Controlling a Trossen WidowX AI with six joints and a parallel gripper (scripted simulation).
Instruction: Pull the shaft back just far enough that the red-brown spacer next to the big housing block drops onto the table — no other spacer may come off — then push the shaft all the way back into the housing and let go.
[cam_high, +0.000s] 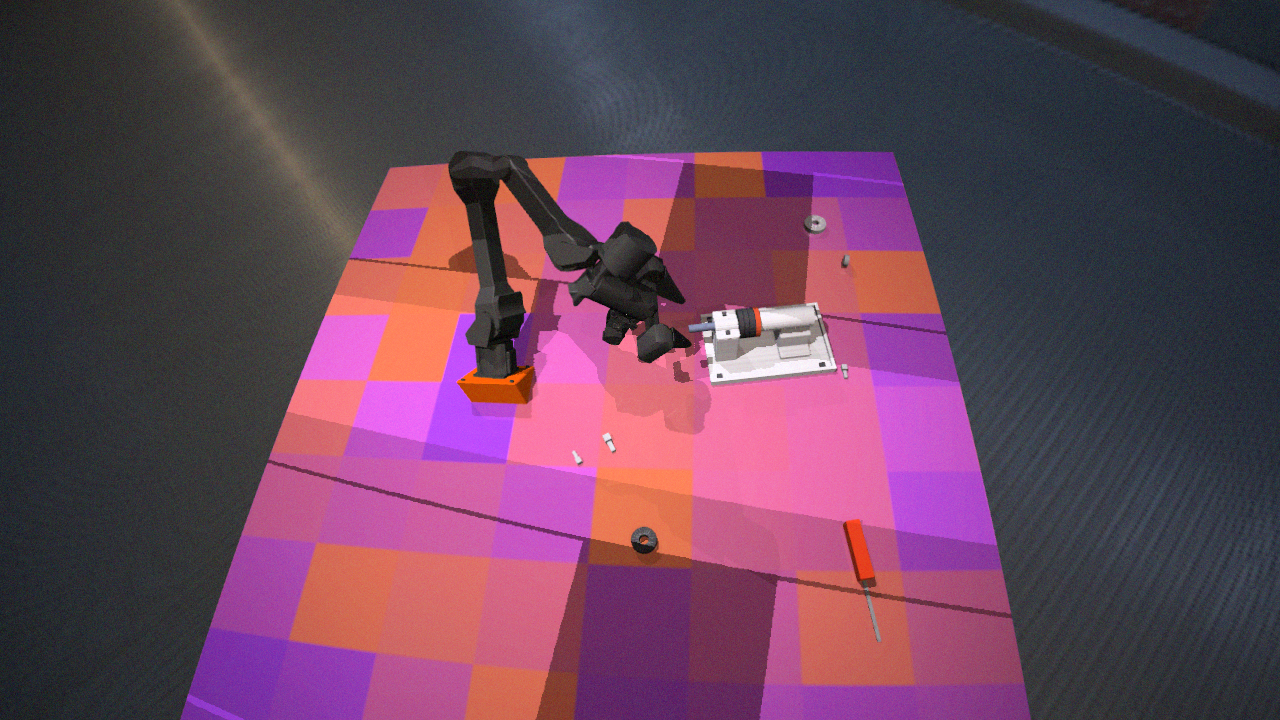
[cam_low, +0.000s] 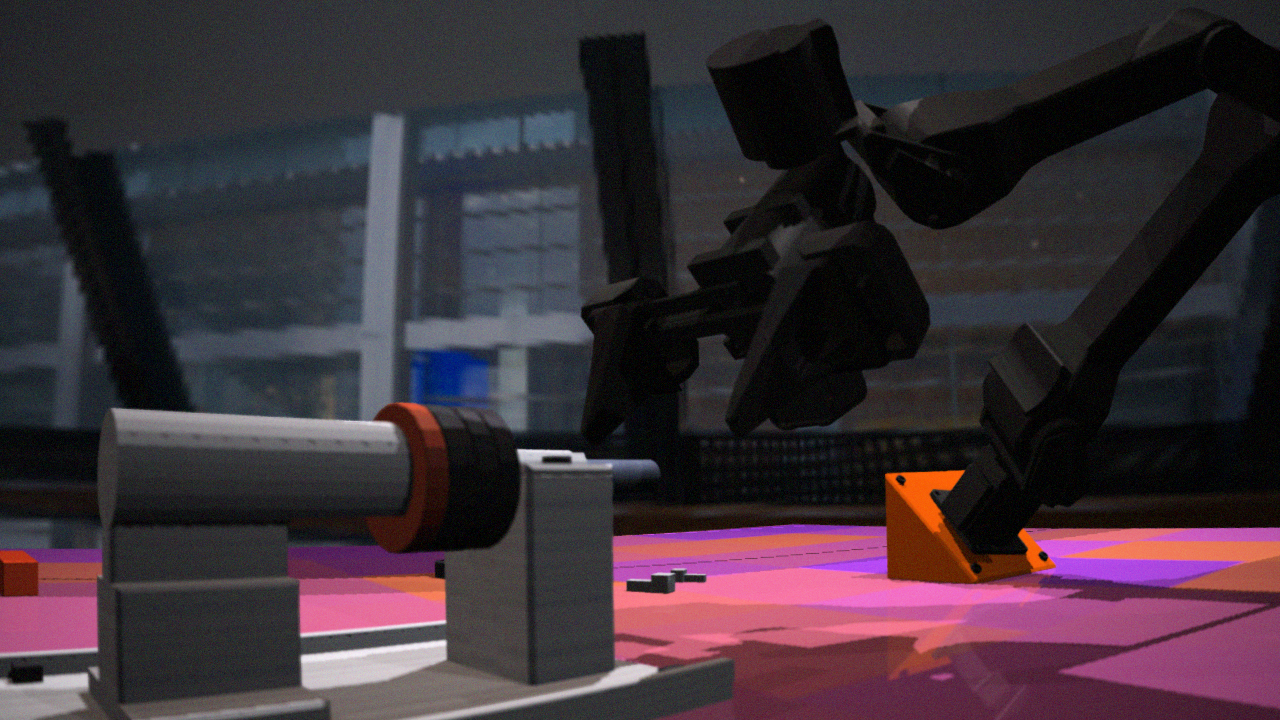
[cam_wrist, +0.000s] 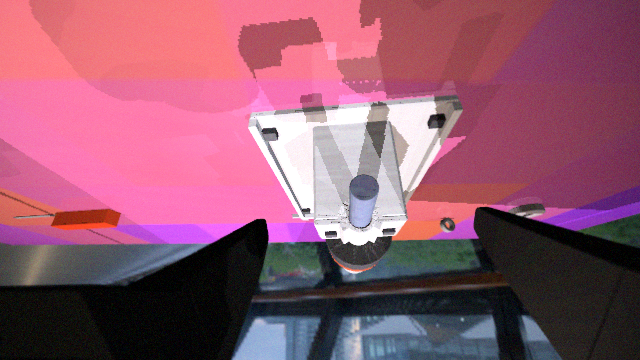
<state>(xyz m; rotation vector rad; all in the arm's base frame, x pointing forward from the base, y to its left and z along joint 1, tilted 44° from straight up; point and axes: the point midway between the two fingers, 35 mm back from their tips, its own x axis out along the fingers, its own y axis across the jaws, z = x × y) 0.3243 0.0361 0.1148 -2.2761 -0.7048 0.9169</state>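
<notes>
1. The smooth blue-grey shaft (cam_high: 700, 327) (cam_low: 637, 469) (cam_wrist: 363, 202) protrudes from the upright block (cam_high: 726, 347) (cam_low: 572, 573) (cam_wrist: 335, 145), pointing toward the left edge of the chequered surface (cam_high: 447, 573) (cam_low: 1163, 635) (cam_wrist: 150, 150).
2. The faceted red-brown spacer (cam_high: 756, 321) (cam_low: 427, 474) sits between the pale cylindrical housing (cam_high: 792, 317) (cam_low: 250, 463) and ridged black spacers (cam_high: 744, 322) (cam_low: 478, 474) (cam_wrist: 360, 250).
3. The dark hand (cam_high: 687, 322) (cam_low: 666, 433) (cam_wrist: 368, 222) is spread wide, holding nothing, near the shaft's free end.
4. Inside the block, the shaft is hidden; the surface's near corners are cut off in the top view.
5. The shallow, pale, rimmed tray (cam_high: 774, 371) (cam_low: 680, 687) (cam_wrist: 355, 105), nearer the right edge, carries the block and housing.
</notes>
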